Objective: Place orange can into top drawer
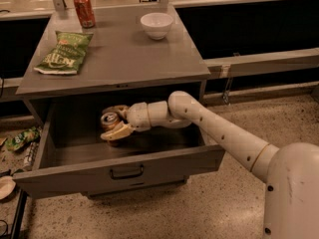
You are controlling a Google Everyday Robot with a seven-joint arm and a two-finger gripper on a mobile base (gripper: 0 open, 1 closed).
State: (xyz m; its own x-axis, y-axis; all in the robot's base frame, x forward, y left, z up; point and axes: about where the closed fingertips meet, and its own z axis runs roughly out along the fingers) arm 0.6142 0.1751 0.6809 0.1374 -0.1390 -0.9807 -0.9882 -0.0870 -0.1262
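Note:
The top drawer (70, 177) is pulled open below the grey cabinet top, its dark pull handle facing me. My gripper (113, 121) reaches into the drawer from the right, at its left middle. It is open around the orange can (109, 120), with one finger behind the can and one in front. The can stands upright with its silver top showing, low inside the drawer. Its lower part is hidden by the front finger (117, 132), so I cannot tell if it touches the drawer floor.
On the cabinet top (124, 59) stand a red-orange can (83, 10) at the back left, a white bowl (156, 25) at the back and a green chip bag (65, 52) at the left. Litter lies on the floor at the left (20, 138).

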